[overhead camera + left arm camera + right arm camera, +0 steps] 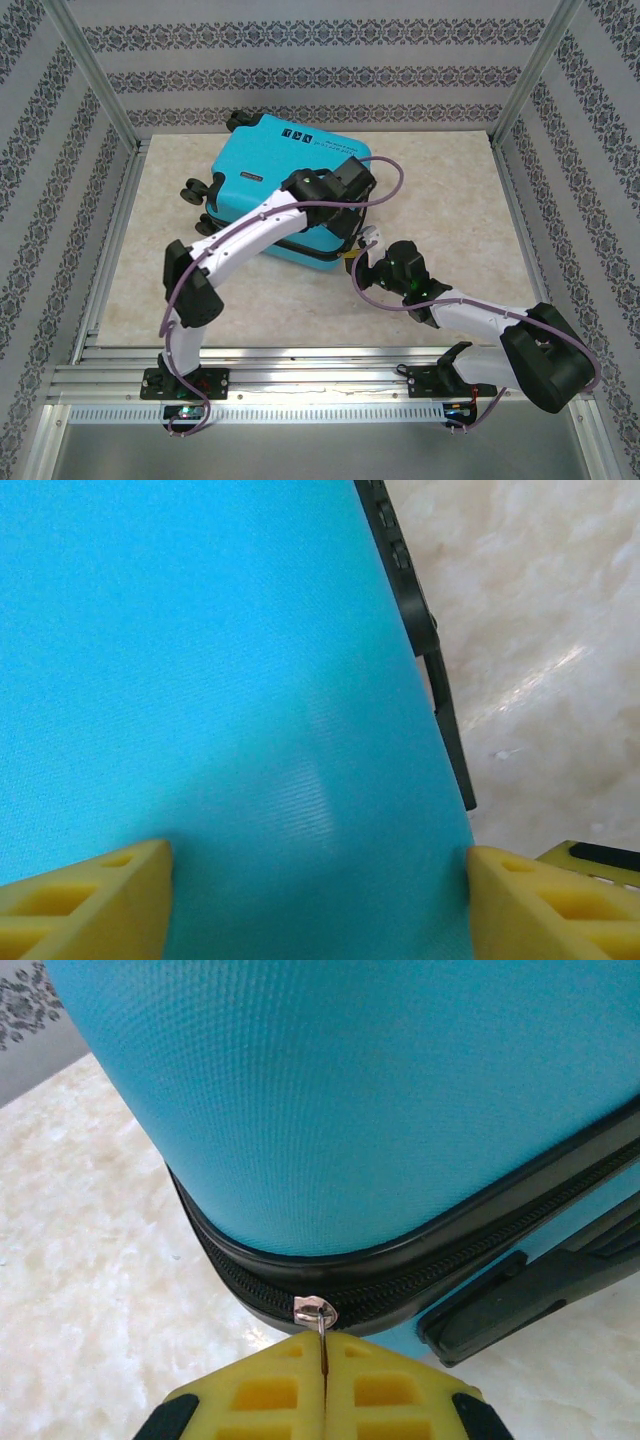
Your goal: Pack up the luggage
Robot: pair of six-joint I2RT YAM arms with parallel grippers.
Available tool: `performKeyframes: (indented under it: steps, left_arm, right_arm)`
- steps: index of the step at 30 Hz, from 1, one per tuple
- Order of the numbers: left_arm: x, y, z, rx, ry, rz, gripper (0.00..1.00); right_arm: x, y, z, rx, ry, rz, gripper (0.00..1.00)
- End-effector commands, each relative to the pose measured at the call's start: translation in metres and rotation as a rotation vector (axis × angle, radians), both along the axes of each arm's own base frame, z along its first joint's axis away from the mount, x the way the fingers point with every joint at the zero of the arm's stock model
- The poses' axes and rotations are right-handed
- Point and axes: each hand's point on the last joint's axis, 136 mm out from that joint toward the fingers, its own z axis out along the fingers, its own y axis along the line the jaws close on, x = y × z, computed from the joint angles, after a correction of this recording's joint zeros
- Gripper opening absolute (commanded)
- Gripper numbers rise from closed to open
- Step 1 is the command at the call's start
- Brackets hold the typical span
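the small turquoise hard-shell luggage [270,190] lies flat, lid down, on the pale marble-look table [450,230], its silver zipper pull [316,1312] at the near corner pinched in the clenched right gripper [323,1365], the black zip seam [480,1245] running off sideways from there, while the left gripper [320,880] hangs released over the lid.

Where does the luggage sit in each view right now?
Top external: luggage centre-left, under the left arm.
Left wrist: turquoise shell spans left and centre.
Right wrist: shell across the top, zipper pull bottom centre in shut jaws.
Shared landmark: black edge trim.
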Motion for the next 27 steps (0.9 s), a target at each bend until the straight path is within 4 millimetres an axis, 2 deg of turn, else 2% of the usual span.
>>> performKeyframes:
  steps: [1,8,11,15,19,23,27]
  left_arm:
    - [-0.012,0.056,-0.051,0.099,0.194,0.084,0.70]
    - [-0.018,0.076,-0.069,0.064,0.241,0.099,0.68]
    - [-0.017,0.081,-0.072,0.068,0.251,0.100,0.67]
    - [-0.020,0.083,-0.080,0.081,0.264,0.090,0.66]
    - [-0.021,0.086,-0.088,0.083,0.274,0.089,0.66]
    - [-0.025,0.088,-0.088,0.077,0.277,0.081,0.65]
    - [-0.030,0.110,-0.094,0.109,0.300,0.106,0.64]
  right_arm:
    - [0.033,-0.027,0.033,-0.046,-0.147,-0.191,0.00]
    - [0.045,-0.065,0.038,-0.136,-0.187,-0.397,0.00]
    - [0.048,-0.071,0.038,-0.147,-0.182,-0.426,0.00]
    - [0.055,-0.068,0.041,-0.125,-0.202,-0.405,0.00]
    - [0.055,-0.051,0.055,-0.006,-0.260,-0.260,0.00]
    - [0.052,-0.032,0.061,0.049,-0.240,-0.117,0.00]
    - [0.055,-0.023,0.056,0.070,-0.215,-0.046,0.00]
